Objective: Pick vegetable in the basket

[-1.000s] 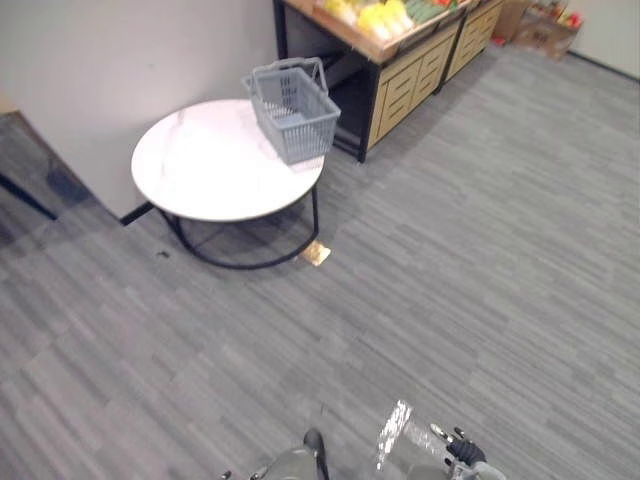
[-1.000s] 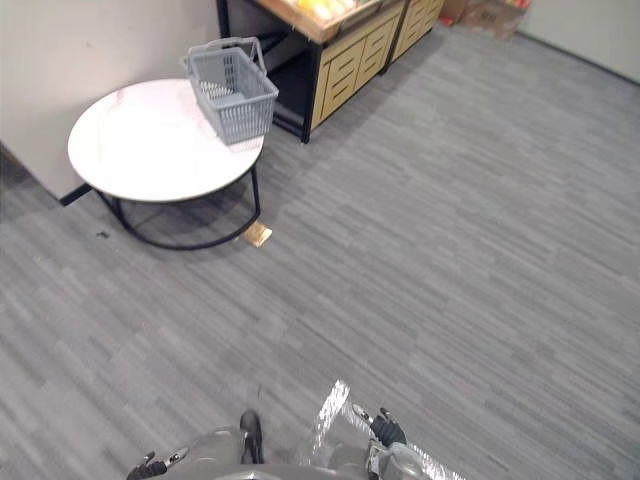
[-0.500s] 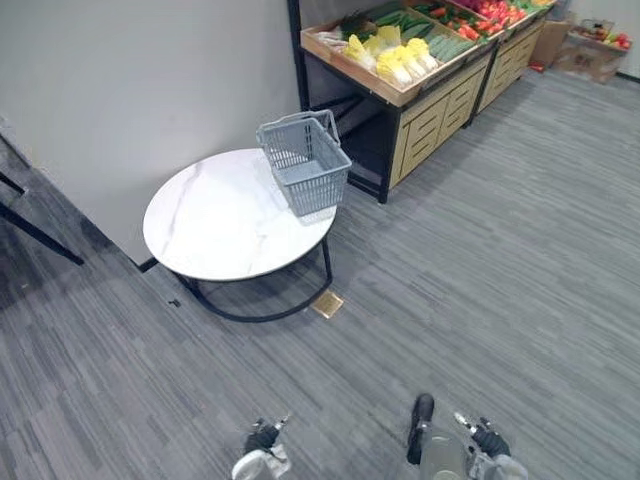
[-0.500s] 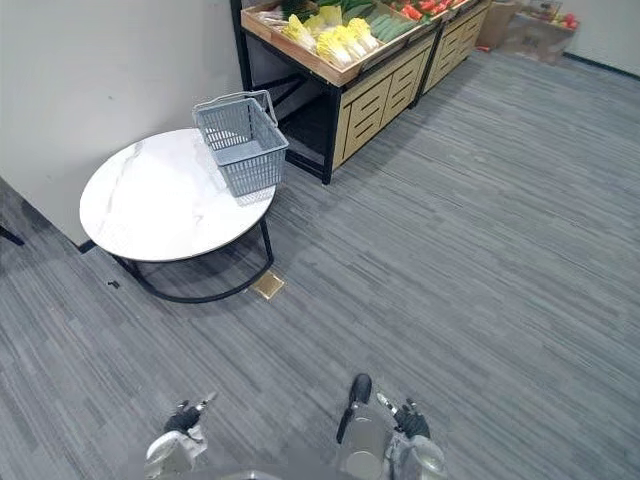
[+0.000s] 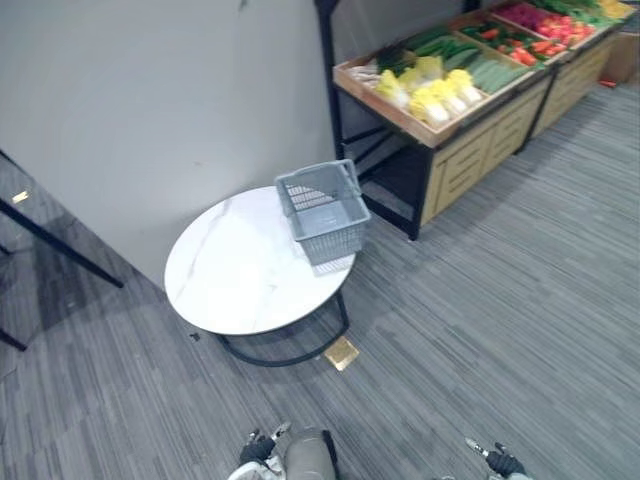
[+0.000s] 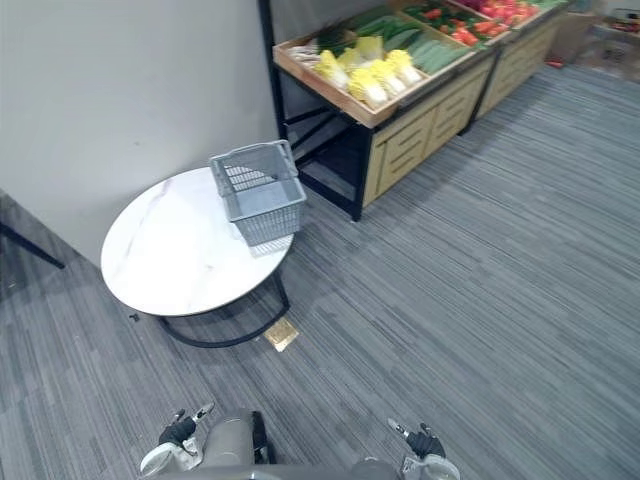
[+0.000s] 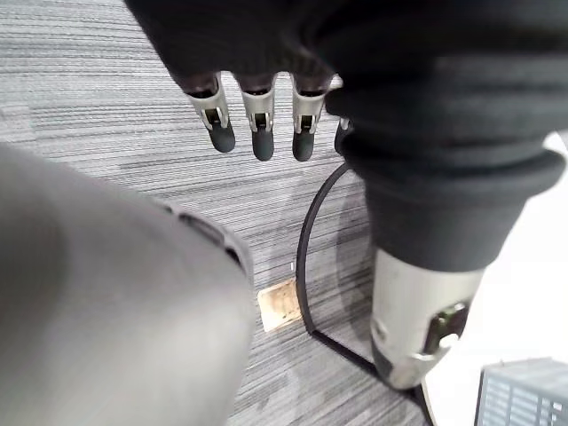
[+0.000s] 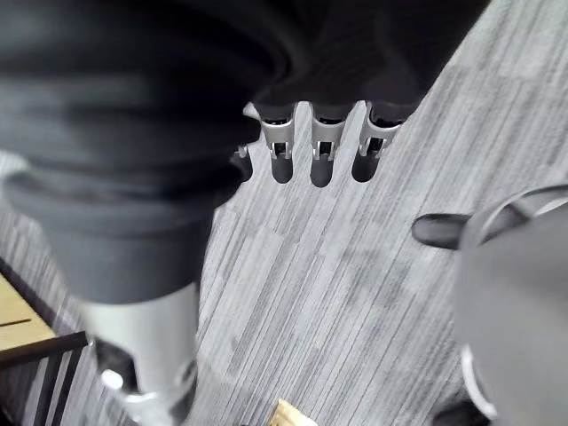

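An empty grey plastic basket [image 5: 323,210] stands on the far right edge of a round white table [image 5: 235,270]. Behind it a wooden stand [image 6: 400,95] holds vegetables: pale yellow cabbages [image 5: 432,92], green cucumbers [image 5: 480,68] and red ones [image 5: 540,22] further along. My left hand [image 6: 175,432] and right hand [image 6: 425,443] hang low at the near edge, well short of the table. In the wrist views the left hand's fingers [image 7: 256,111] and the right hand's fingers [image 8: 321,142] are relaxed over the carpet and hold nothing.
Grey striped carpet lies between me and the table. A small brass floor plate [image 5: 342,352] sits beside the table's black ring base [image 6: 225,335]. A grey wall [image 5: 180,90] backs the table, and black frame legs [image 5: 60,245] slant at the far left.
The whole picture has shifted, so the camera has moved: the table and stand now sit lower in view and more of the vegetables show. Both hands stay low and empty.
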Tool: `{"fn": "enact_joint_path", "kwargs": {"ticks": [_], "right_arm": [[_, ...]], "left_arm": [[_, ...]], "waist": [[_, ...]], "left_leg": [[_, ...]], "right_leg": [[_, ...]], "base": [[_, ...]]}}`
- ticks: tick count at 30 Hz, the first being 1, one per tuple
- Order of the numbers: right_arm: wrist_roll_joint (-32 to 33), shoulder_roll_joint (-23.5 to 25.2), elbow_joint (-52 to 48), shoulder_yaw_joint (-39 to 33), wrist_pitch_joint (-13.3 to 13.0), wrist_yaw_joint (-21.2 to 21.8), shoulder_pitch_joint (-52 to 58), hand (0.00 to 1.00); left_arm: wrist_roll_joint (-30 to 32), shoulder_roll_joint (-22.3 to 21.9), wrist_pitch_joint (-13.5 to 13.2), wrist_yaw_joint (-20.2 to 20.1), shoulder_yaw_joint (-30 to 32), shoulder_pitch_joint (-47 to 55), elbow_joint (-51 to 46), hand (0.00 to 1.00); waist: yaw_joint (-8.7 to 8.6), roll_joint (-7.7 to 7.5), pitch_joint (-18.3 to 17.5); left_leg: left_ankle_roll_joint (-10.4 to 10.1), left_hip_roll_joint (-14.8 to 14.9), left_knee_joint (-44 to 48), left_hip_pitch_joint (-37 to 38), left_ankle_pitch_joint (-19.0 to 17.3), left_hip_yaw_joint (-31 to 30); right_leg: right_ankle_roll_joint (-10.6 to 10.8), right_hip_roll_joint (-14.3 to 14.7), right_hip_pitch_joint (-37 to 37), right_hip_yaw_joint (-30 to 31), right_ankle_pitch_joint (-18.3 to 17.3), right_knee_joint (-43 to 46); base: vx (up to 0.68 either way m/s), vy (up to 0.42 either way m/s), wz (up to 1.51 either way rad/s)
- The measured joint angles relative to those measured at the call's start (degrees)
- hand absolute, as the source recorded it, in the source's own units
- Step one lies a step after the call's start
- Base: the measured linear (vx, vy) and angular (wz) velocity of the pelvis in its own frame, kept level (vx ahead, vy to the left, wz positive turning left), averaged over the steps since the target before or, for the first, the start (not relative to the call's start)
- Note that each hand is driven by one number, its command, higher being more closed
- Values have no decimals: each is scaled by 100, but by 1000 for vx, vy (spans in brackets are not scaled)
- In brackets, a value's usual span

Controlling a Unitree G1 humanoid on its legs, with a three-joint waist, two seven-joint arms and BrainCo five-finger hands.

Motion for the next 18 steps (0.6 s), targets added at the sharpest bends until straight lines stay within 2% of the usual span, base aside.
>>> {"fn": "enact_joint_path", "kwargs": {"ticks": [1, 2, 3, 4, 6, 7, 8, 10, 11, 12, 13, 14, 15, 16, 17, 18], "right_arm": [[-2, 73, -98, 25, -15, -7, -59, 0], [-4, 149, -170, 42, -26, -10, -55, 0], [-2, 306, -238, 142, -59, -19, -62, 0], [-2, 465, -271, 270, -91, -15, -74, 0], [-2, 618, -269, 298, -101, -8, -100, 0], [-9, 721, -253, 296, -100, 13, -104, 0], [-9, 727, -251, 295, -104, 15, -110, 0], [-11, 701, -190, 297, -124, 17, -126, 0], [-13, 650, -116, 309, -107, 14, -115, 0], [-7, 630, -86, 312, -110, 13, -63, 0], [-5, 592, -115, 350, -129, 7, -51, 0], [-5, 525, -143, 496, -121, 0, -31, 0], [-7, 432, -151, 718, -123, 1, 5, 0], [-8, 395, -189, 807, -147, 4, 51, 0], [-8, 389, -201, 824, -170, -4, 47, 0], [-9, 380, -204, 857, -200, -16, 5, 0]], "left_arm": [[27, -5, 12, -15, 156, 117, -4, 0], [51, -14, 22, -14, 224, 176, -5, 0], [130, 32, 58, -12, 439, 306, -39, 0], [149, 56, 49, 1, 493, 363, -114, 0], [162, 49, 75, -4, 541, 366, -142, 0], [173, 99, 100, -11, 537, 390, -94, 0], [174, 127, 111, -9, 512, 392, -36, 0], [173, 207, 132, -4, 350, 391, 24, 0], [174, 308, 140, 1, 240, 408, 59, 0], [178, 347, 161, 9, 93, 434, 64, 0], [176, 401, 182, 22, -9, 446, 59, 0], [174, 431, 184, 39, -91, 453, 60, 0], [166, 478, 180, 61, -197, 492, 65, 0], [107, 506, 164, 72, -306, 461, 40, 0], [105, 501, 164, 79, -319, 413, 32, 0], [105, 467, 140, 100, -342, 333, -23, 0]], "waist": [[20, -17, 7], [78, -97, -4], [151, -262, -91], [194, -482, -92], [340, -557, -59], [347, -618, -91], [346, -631, -116], [285, -680, -170], [283, -738, -198], [243, -732, -184], [168, -726, -175], [56, -734, -177], [-38, -734, -176], [-45, -734, -176], [-61, -732, -174], [-81, -714, -176]], "left_leg": [[94, -61, -941, -20, 526, 16], [87, -83, -992, -8, 809, 98], [363, -228, -941, -8, 940, 352], [473, -290, -603, -147, 642, 460], [628, -264, -119, -228, 342, 513], [825, -324, 129, -106, 104, 646], [837, -383, 48, 3, 22, 641], [790, -581, -322, 374, -153, 580], [710, -738, -599, 694, -257, 540], [682, -827, -803, 990, -288, 459], [663, -925, -981, 1285, -314, 366], [665, -988, -1145, 1612, -338, 245], [656, -1060, -1353, 1987, -360, 122], [674, -1118, -1480, 2298, -349, 29], [672, -1136, -1527, 2404, -350, -40], [663, -1145, -1602, 2566, -346, -196]], "right_leg": [[166, -37, 91, 4, -107, -20], [238, -116, 109, 46, -155, 4], [173, -305, 115, 103, -252, 38], [20, -402, 59, 240, -101, 32], [103, -468, 138, 494, 226, 43], [167, -566, 219, 784, 553, 329], [150, -629, 119, 889, 629, 628], [246, -856, -373, 1191, 945, 1910], [232, -1044, -846, 1482, 1490, 2971], [333, -1149, -1193, 1674, 1865, 3882], [327, -1174, -1579, 1773, 1804, 4870], [220, -1157, -1840, 1763, 1622, 5568], [150, -1103, -2088, 1614, 1244, 6082], [97, -1128, -2306, 1303, 725, 6178], [56, -1161, -2384, 1067, 468, 6045], [-72, -1172, -2507, 617, 109, 5523]], "base": [[460, 240, -4], [464, 250, -17], [571, 239, -9], [576, 235, -1], [544, 264, 12], [488, 286, 27], [455, 279, 37], [350, 209, 23], [353, 191, 24], [357, 174, 29], [382, 141, 45], [390, 98, 63], [470, 91, 75], [392, 48, 70], [395, -3, 75], [388, -56, 83]]}}
